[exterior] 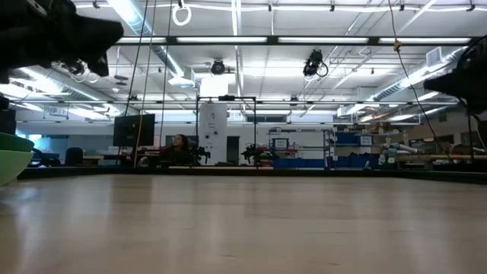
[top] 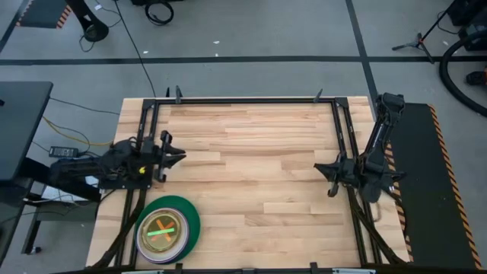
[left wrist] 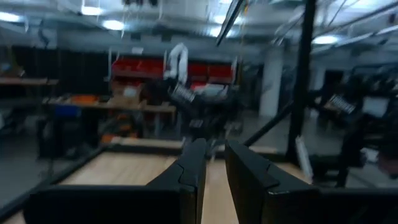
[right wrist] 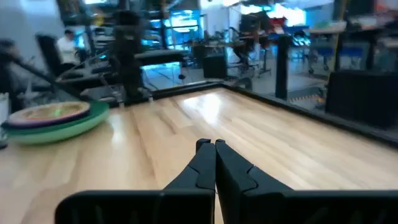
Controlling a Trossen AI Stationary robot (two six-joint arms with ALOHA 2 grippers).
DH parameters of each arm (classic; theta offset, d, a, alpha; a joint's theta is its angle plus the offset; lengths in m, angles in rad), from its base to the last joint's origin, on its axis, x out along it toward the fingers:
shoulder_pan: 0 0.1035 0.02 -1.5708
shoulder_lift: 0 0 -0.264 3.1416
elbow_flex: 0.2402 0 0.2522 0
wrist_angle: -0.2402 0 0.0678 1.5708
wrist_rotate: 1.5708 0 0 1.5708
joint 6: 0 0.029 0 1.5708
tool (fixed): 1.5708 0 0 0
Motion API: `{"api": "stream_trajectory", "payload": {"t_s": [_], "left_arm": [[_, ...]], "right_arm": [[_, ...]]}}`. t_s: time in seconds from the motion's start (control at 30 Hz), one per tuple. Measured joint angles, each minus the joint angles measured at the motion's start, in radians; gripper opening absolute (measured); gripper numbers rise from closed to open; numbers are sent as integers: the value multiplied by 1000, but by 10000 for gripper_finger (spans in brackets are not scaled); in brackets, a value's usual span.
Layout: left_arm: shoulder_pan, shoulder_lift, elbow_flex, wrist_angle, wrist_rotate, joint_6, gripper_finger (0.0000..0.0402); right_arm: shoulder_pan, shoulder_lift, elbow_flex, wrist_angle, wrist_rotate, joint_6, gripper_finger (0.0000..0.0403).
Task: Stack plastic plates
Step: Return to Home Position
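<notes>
The plastic plates stand in one stack (top: pixel 167 228) near the table's near-left corner. A dark green rim (top: pixel 190 217) shows at the bottom, a pale rim sits above it, and a small orange and lime plate is on top. The right wrist view shows the stack (right wrist: pixel 53 121) with light green, purple and white edges. The low view shows only its green edge (exterior: pixel 11 156). My left gripper (top: pixel 181 156) (left wrist: pixel 216 149) hovers beyond the stack toward the far edge, open by a narrow gap and empty. My right gripper (top: pixel 319 169) (right wrist: pixel 211 144) is shut and empty at the table's right side.
A black frame rail (top: pixel 251 100) runs around the wooden tabletop (top: pixel 259 175). A black mat with striped edge (top: pixel 426 190) lies to the right of the table. People sit in the room beyond (exterior: pixel 180 144) (right wrist: pixel 65 43).
</notes>
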Motion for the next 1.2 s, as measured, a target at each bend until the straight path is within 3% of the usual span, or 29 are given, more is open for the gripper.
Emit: {"api": "stream_trajectory", "payload": {"t_s": [0.1,0.47,0.6,0.9,1.2], "left_arm": [[-20,0,0,34,-1,3,66],[-21,1,0,-70,-21,32,66],[-21,1,0,-72,-21,32,66],[-21,1,0,-72,-21,31,66],[-21,1,0,-72,-21,32,66]], "right_arm": [[-32,47,8,-54,6,159,8],[-154,117,5,-56,1,159,10],[-181,115,5,-51,-4,235,10],[-137,121,0,-18,-155,254,5],[-164,144,0,-22,-23,186,20]]}}
